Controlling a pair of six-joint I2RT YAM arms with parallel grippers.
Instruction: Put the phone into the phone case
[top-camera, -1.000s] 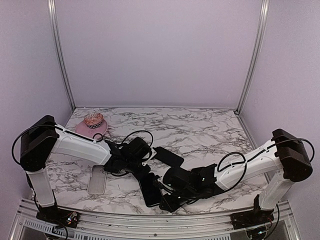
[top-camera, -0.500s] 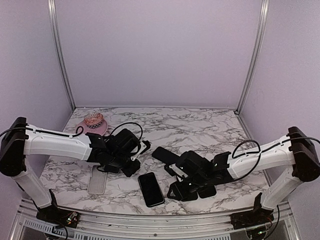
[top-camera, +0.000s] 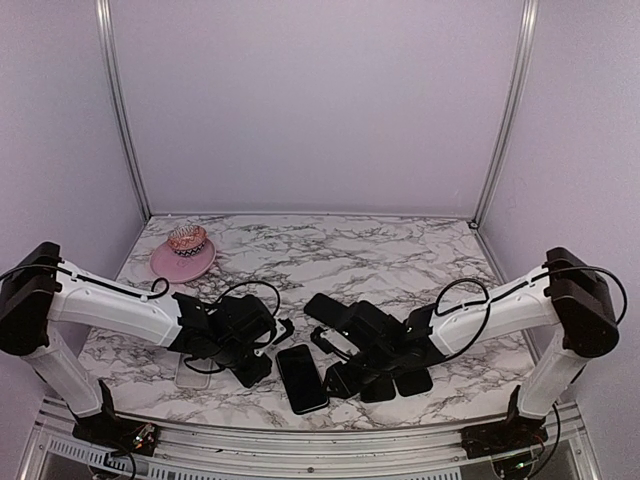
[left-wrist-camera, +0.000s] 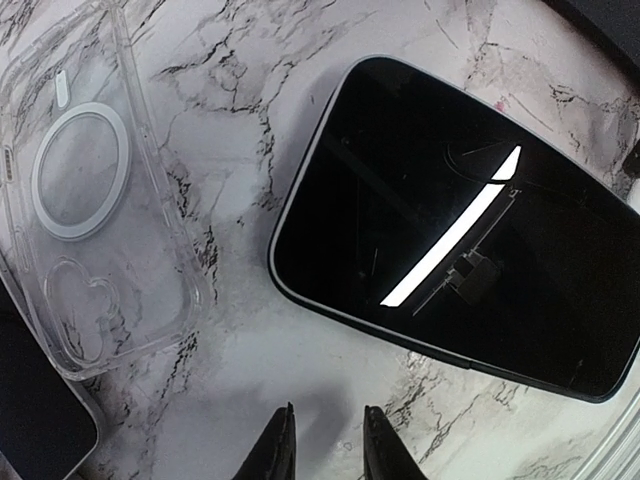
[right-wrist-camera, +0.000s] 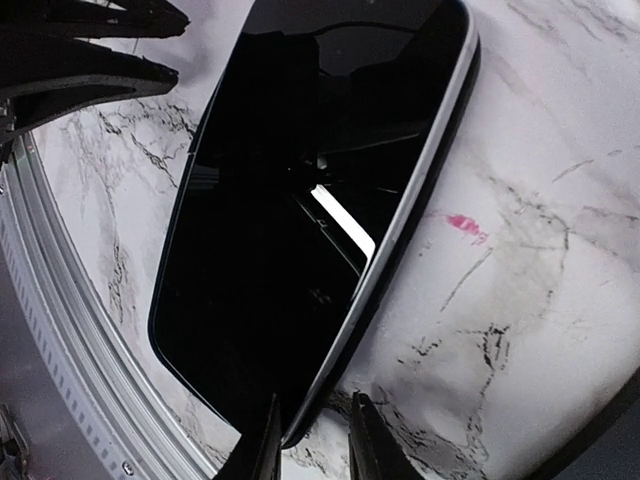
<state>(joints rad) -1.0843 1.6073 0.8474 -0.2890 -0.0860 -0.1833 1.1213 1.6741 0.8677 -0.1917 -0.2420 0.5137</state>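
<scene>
The phone (top-camera: 302, 379) lies flat, dark screen up, near the table's front edge between both arms; it fills the left wrist view (left-wrist-camera: 460, 225) and the right wrist view (right-wrist-camera: 310, 200). The clear phone case (top-camera: 192, 372) lies to its left, partly under my left arm, with its ring mark showing (left-wrist-camera: 95, 200). My left gripper (top-camera: 270, 350) hovers just left of the phone, jaws (left-wrist-camera: 327, 445) slightly apart over bare marble. My right gripper (top-camera: 333, 372) sits at the phone's right edge, jaws (right-wrist-camera: 313, 440) slightly apart and straddling the phone's rim near a corner.
A flat black slab (top-camera: 335, 312) lies behind the phone. A pink plate (top-camera: 183, 260) carrying a small studded object stands at the back left. The metal rail (top-camera: 300, 440) of the table's front edge runs close under the phone. My left fingers (right-wrist-camera: 90, 50) show in the right wrist view.
Both grippers drew back from the phone, leaving it flat on the table. The right one has since come back in towards it. The phone has not moved.
</scene>
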